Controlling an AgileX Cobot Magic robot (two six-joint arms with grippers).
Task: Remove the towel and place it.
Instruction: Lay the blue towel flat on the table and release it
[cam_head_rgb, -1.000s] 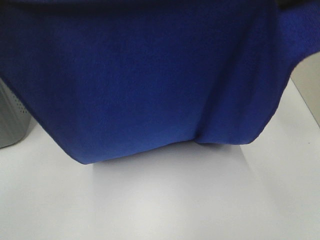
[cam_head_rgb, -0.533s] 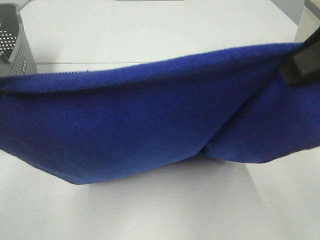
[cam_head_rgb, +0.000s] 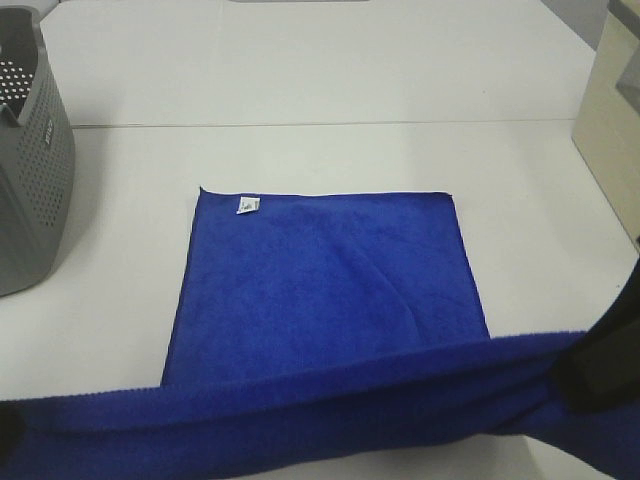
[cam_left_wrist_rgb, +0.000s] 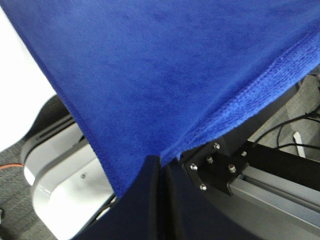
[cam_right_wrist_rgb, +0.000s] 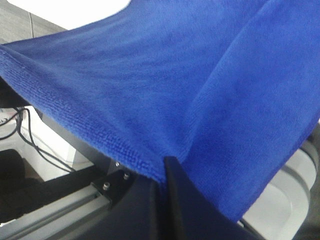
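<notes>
A royal-blue towel (cam_head_rgb: 300, 415) hangs stretched between my two grippers across the near edge of the exterior high view. My left gripper (cam_head_rgb: 6, 428) is shut on its left end, and my right gripper (cam_head_rgb: 598, 368) is shut on its right end. In the left wrist view the closed fingers (cam_left_wrist_rgb: 150, 175) pinch the hem of the cloth (cam_left_wrist_rgb: 165, 65). In the right wrist view the closed fingers (cam_right_wrist_rgb: 172, 172) pinch the hem of the cloth (cam_right_wrist_rgb: 165, 75) too. The far part of the towel (cam_head_rgb: 325, 280), with a small white tag (cam_head_rgb: 247, 206), lies flat on the table, beyond the held edge.
A grey perforated basket (cam_head_rgb: 30, 170) stands at the far left of the white table (cam_head_rgb: 320, 70). A beige box (cam_head_rgb: 610, 120) stands at the right edge. A seam crosses the table behind the towel.
The held part of the towel has dropped from filling the view to a low band at the near edge. The towel's far part now lies flat on the table.
</notes>
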